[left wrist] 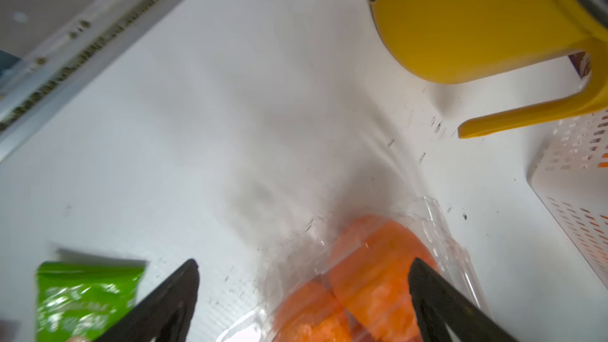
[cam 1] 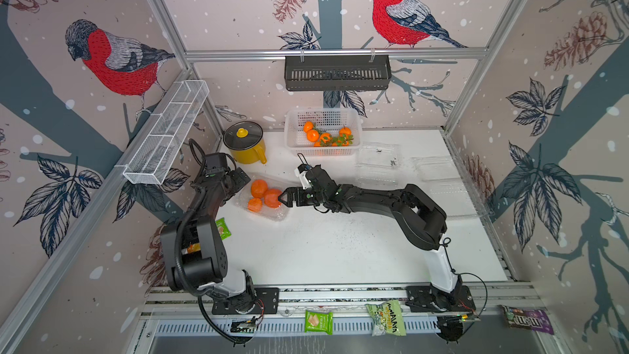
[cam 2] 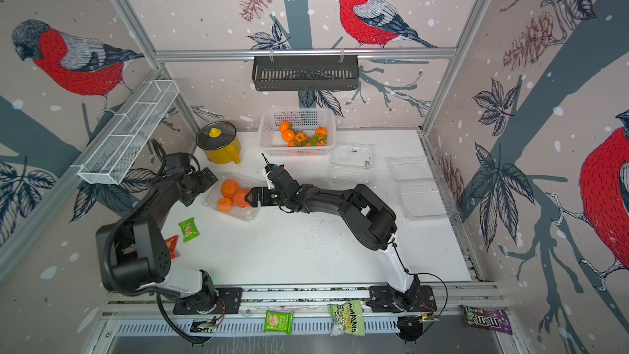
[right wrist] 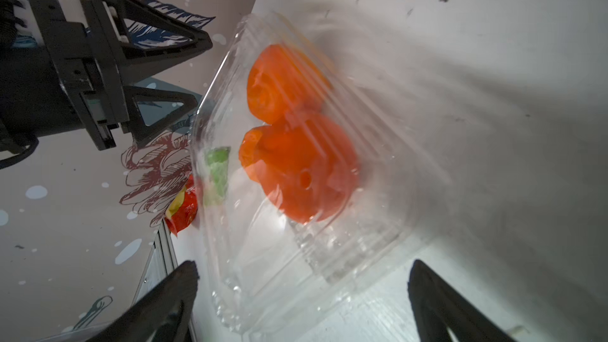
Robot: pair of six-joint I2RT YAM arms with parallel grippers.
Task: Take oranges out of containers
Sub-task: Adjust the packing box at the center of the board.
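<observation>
I have both tools spread wide and empty. The right tool [right wrist: 304,262] reaches in from the right toward the box [cam 1: 282,215], which lies left of centre on the tabletop [cam 1: 340,250] with three plain oranges [cam 1: 259,188] in it. In both top views its tips sit at the rightmost orange [cam 1: 272,198], touching or just short, I cannot tell which. The left tool [left wrist: 305,263] hovers at the box's far-left corner, near the pot [cam 1: 245,146]. The plastic is blurred in both wrist views, so I cannot tell whether the lid is fully back. As I judge it, the step is picking that orange. I would steady the box's rim with the left tool, since thin plastic will likely skid. Then I would set the right tool's jaws either side of the fruit's widest part, close gently and lift straight up. The basket [cam 1: 323,116] at the far side, where small leafy oranges [cam 1: 312,135] lie, seems the likely drop. Two empty boxes [cam 1: 377,158] lie to the right. Readable writing: "HIMALAYA" on a packet [cam 1: 386,323] at the near rail, and m&m's lettering on a purple bag [cam 1: 526,322]. The print on the green packets [cam 1: 318,321] is too small to read.
</observation>
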